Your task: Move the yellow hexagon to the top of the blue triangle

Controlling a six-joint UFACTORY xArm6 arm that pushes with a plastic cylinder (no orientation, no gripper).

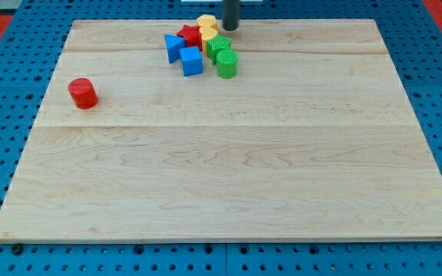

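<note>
**Blocks crowded at the board's top edge**

My tip (229,28) is a bare rod with no jaws, standing just right of the yellow hexagon (207,22) at top centre. Below it huddle a second yellow block (208,35), a red star (189,35), the blue triangle (174,47), a blue cube (192,60), and two green blocks (220,44) (226,64). One red cylinder (83,93) sits alone at the upper left of the wooden board (229,169). No writing shows.

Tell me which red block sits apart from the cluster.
The red cylinder, alone near the board's left edge. The red star is packed into the cluster at the view's top, where my tip stands by the yellow blocks.
</note>
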